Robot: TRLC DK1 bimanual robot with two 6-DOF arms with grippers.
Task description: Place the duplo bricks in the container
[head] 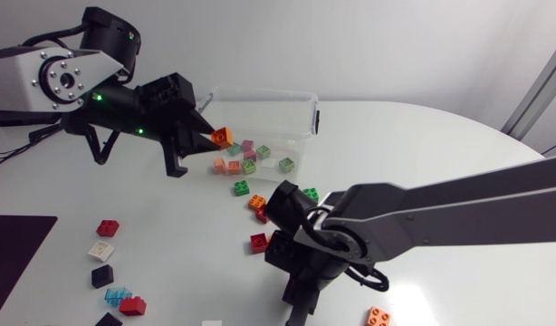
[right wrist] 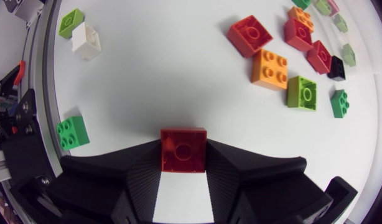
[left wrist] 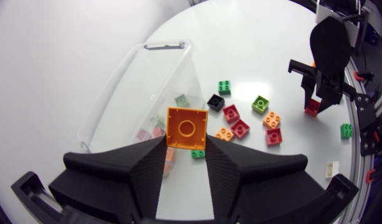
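My left gripper [head: 213,138] is shut on an orange brick [head: 223,137], held above the near rim of the clear container [head: 301,109]. In the left wrist view the orange brick [left wrist: 186,128] sits between the fingers, with the container [left wrist: 125,87] just ahead. Several pink, green and orange bricks [head: 249,156] lie inside it. My right gripper [right wrist: 183,165] is low on the table, both fingers against a red brick [right wrist: 183,149]. In the head view this red brick [head: 258,241] lies at the right gripper [head: 269,243], in front of the container.
Loose bricks lie between the container and my right gripper: green [head: 241,188], green [head: 309,194], orange [head: 257,202]. A red [head: 107,227], white [head: 100,251], black [head: 101,275] and blue [head: 117,295] brick lie front left beside a dark mat [head: 15,249]. An orange brick [head: 379,316] lies at the front edge.
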